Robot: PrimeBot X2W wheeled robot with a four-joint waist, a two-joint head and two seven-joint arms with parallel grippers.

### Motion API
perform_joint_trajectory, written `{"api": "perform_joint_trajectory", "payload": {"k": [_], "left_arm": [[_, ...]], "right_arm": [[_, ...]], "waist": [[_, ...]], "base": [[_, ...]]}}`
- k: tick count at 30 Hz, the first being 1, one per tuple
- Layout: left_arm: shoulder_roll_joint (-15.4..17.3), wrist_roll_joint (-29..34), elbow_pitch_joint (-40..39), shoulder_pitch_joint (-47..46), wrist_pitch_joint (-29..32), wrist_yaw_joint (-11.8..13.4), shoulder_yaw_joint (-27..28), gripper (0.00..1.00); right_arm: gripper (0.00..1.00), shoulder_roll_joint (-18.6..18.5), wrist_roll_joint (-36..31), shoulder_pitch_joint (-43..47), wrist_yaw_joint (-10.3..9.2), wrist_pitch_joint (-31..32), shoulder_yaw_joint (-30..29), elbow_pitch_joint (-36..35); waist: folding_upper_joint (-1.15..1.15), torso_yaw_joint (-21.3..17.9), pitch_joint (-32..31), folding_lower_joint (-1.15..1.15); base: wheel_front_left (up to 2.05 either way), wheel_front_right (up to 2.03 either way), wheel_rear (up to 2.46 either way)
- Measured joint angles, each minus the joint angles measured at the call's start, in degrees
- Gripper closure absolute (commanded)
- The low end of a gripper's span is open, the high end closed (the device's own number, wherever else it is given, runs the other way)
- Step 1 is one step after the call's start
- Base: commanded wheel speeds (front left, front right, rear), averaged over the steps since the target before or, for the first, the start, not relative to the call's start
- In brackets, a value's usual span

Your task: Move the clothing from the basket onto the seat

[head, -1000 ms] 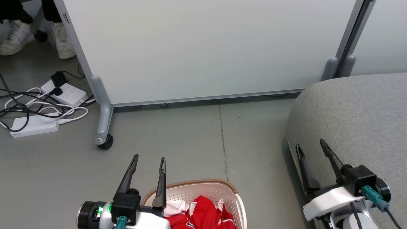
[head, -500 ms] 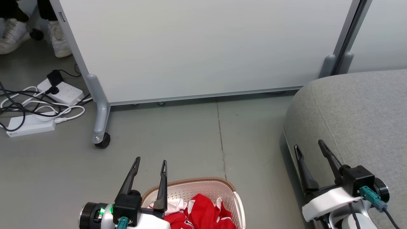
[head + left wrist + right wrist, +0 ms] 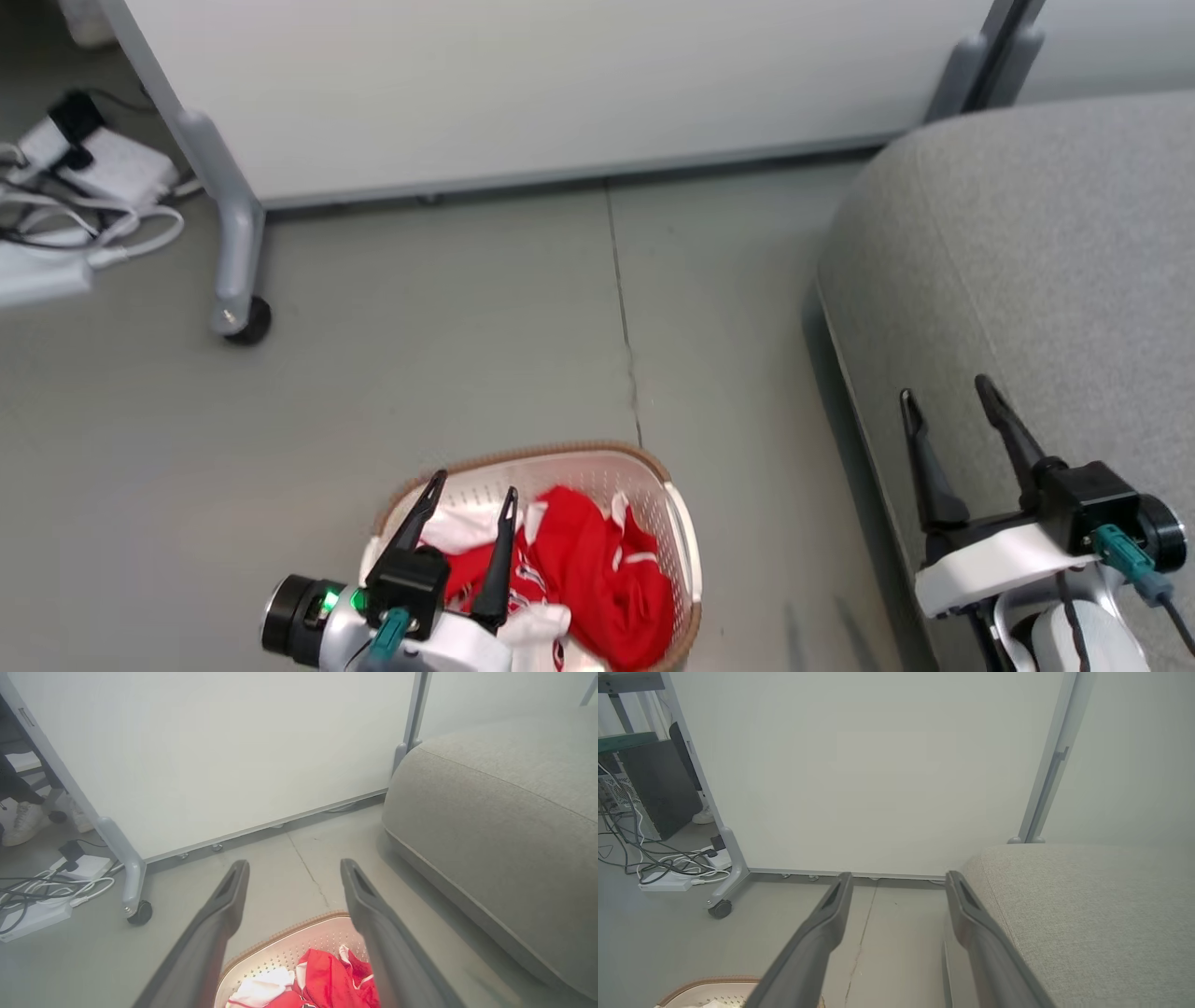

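Note:
The red clothing (image 3: 597, 569) with white trim lies crumpled in the cream basket (image 3: 686, 537), which stands on the floor near the bottom of the head view. My left gripper (image 3: 471, 485) hangs open above the basket's left half, fingers apart and empty. In the left wrist view the clothing (image 3: 327, 980) and the basket (image 3: 280, 947) show between its fingers (image 3: 224, 905). The grey seat (image 3: 1027, 243) fills the right side. My right gripper (image 3: 943, 389) is open and empty over the seat's front left edge. The right wrist view has the seat (image 3: 1087, 914) and a bit of basket rim (image 3: 705, 982).
A pale wheeled partition panel (image 3: 523, 84) stands behind, with its caster (image 3: 247, 322) on the floor left of the basket. Power strips and tangled cables (image 3: 65, 205) lie at the far left. A person's white shoe (image 3: 25, 821) shows beyond the partition. Bare floor separates basket and seat.
The head camera has tilted down, so the whole picture shifted up and more of the basket shows. My left gripper now stands over the basket's inside. Both grippers stay open.

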Motion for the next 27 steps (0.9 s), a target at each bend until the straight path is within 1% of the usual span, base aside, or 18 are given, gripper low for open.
{"api": "perform_joint_trajectory", "payload": {"k": [2,3,4,10,14,15,19,20,23,27], "left_arm": [[-0.02,0.37,3.50,-2.05,-0.02,-0.98,-0.52,0.00],[0.01,0.51,7.92,-4.16,-0.01,-2.11,-1.25,0.00],[0.00,0.83,9.91,-5.50,0.00,-2.64,-1.51,0.00],[0.16,2.64,20.98,-14.34,0.00,-4.68,-2.33,0.00],[0.69,5.11,30.62,-21.02,-0.01,-6.21,-4.55,0.00],[1.00,6.47,35.07,-24.48,-0.01,-6.95,-5.94,0.00],[2.38,8.62,42.61,-30.52,-0.01,-7.24,-7.91,0.00],[2.38,8.62,42.61,-30.52,-0.01,-7.24,-7.91,0.00],[3.76,10.09,46.23,-34.70,-0.01,-6.88,-9.32,0.00],[4.81,11.51,50.09,-39.05,-0.01,-6.57,-10.78,0.00]], "right_arm": [[0.00,-0.02,-0.45,-0.26,-0.01,0.00,-0.70,-0.76],[0.00,-0.08,-1.07,-0.63,0.00,0.00,-1.16,-1.43],[0.00,-0.19,-1.21,-0.92,0.00,0.00,-1.43,-1.76],[0.00,-0.65,-1.81,-3.06,0.00,0.00,-2.38,-4.01],[0.00,-0.58,-2.04,-4.59,0.00,0.00,-2.09,-4.94],[0.00,-0.52,-2.03,-5.21,0.00,0.00,-1.81,-5.69],[0.00,-0.32,-2.00,-6.47,0.00,0.00,-0.33,-6.59],[0.00,-0.32,-2.00,-6.47,0.00,0.00,-0.33,-6.59],[0.00,-0.20,-0.81,-7.59,0.00,0.00,0.69,-6.81],[0.00,-0.15,1.21,-8.82,0.00,0.00,2.10,-7.37]], "waist": [[0.00,-0.29,2.45,0.00],[0.00,-0.61,5.12,0.00],[0.00,-0.78,6.46,0.00],[0.00,-2.18,15.08,0.00],[0.00,-3.47,20.96,0.00],[0.00,-4.19,23.81,0.00],[0.00,-5.75,29.18,0.00],[0.00,-5.75,29.18,0.00],[0.00,-6.97,33.00,0.00],[0.00,-8.29,37.74,0.00]], "base": [[0.00,0.00,0.00],[0.00,0.00,0.00],[0.00,0.00,0.00],[0.00,0.00,0.00],[0.00,0.00,0.00],[0.00,0.00,0.00],[0.00,0.00,0.00],[0.00,0.00,0.00],[0.00,0.00,0.00],[0.00,0.00,0.00]]}}
